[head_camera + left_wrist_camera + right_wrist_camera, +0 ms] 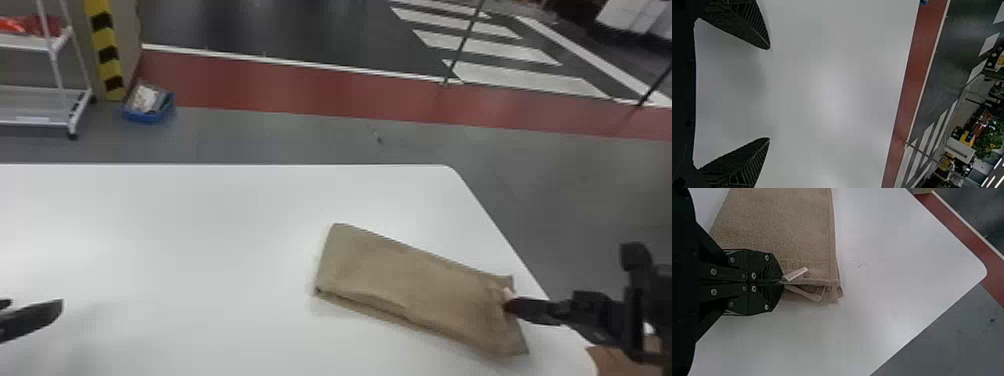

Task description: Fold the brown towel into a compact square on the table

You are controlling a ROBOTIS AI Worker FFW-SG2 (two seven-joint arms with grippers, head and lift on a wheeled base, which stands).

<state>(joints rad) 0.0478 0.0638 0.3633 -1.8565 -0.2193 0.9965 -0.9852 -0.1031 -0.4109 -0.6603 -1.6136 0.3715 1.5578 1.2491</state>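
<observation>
While the right gripper (509, 304) is closed on the end edge of the brown towel (410, 282), touching beside its white tag (796, 274), head view lower right, the left gripper (36, 303) sits lower left, fingers spread wide over the white table (175, 225). Towel lies as a folded strip, lower right of centre.

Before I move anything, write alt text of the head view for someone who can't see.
A brown towel, folded into a long strip, lies on the right part of a white table, its right end pinched by the right gripper. The left gripper hangs open at the view's left edge.
</observation>
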